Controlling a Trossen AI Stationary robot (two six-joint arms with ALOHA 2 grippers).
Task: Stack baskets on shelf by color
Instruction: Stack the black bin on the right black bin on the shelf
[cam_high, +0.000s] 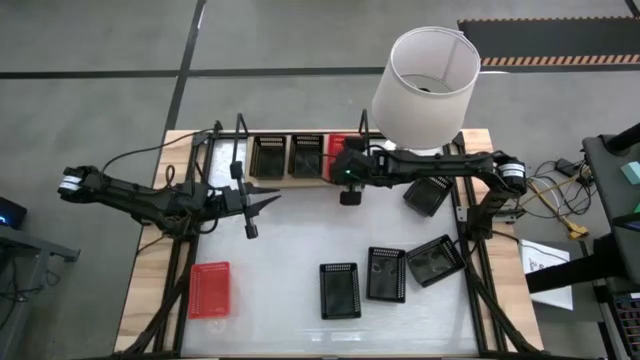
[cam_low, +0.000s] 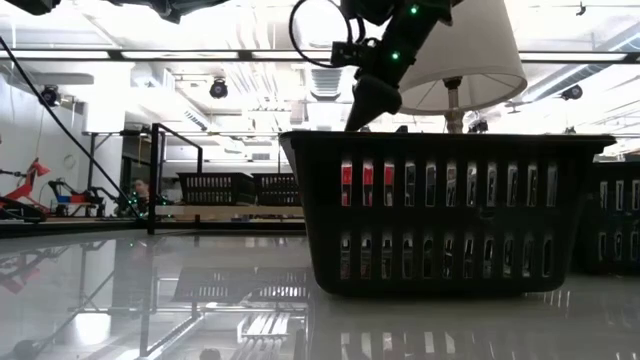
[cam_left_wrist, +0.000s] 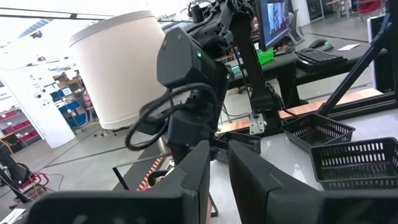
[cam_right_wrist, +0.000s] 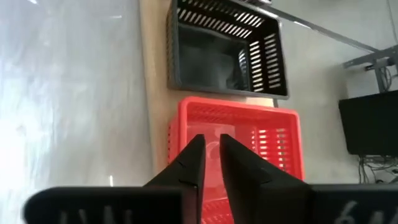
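Glossy white tabletop (cam_high: 290, 250) with wooden edges, on a grey floor; white drum lampshade (cam_high: 425, 75) at 1 o'clock. Baskets are perforated plastic rectangles. Two black baskets (cam_high: 268, 155) and a red basket (cam_right_wrist: 239, 140) sit on the shelf (cam_high: 300, 180) at 12 o'clock. Right gripper (cam_right_wrist: 211, 158) hangs over the red basket, jaws nearly clenched, empty. Left gripper (cam_high: 270, 198) at 10 o'clock, jaws slightly open, empty. Another red basket (cam_high: 209, 289) lies at 7 o'clock.

Shelf (cam_high: 300, 180) at table's (cam_high: 290, 250) far edge: three baskets (cam_high: 305, 155) side by side on it. Near right: three baskets (cam_high: 385, 275) in a row. Near left: one basket (cam_high: 209, 289). Far right: lamp (cam_high: 425, 80).
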